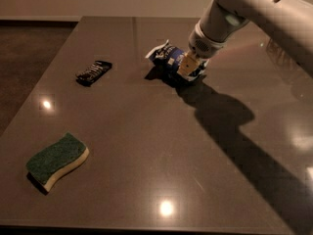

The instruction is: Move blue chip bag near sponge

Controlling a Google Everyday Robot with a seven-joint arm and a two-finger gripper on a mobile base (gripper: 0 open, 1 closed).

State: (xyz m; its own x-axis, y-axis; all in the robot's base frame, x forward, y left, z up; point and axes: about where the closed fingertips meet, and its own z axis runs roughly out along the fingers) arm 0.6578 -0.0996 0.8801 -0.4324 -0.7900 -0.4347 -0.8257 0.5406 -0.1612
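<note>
Tool (187, 66) is sitting low over the far-centre part of the desk (146, 146), at the end of a white arm (254, 9) that is coming in from the upper right. Tool is clenching on the blue chip bag (168, 57), gripping its right end. Bag is lying crumpled, white edge pointing up-left, w/ dark shadow showing under its left side. Sponge (56, 159) is resting flat near the front-left corner, green side up, well apart from the bag. Small black wrapped bar (94, 72) is lying left of the bag, apart from it, approx. level w/ it. Arm is casting a long shadow across the desk's right half.
</note>
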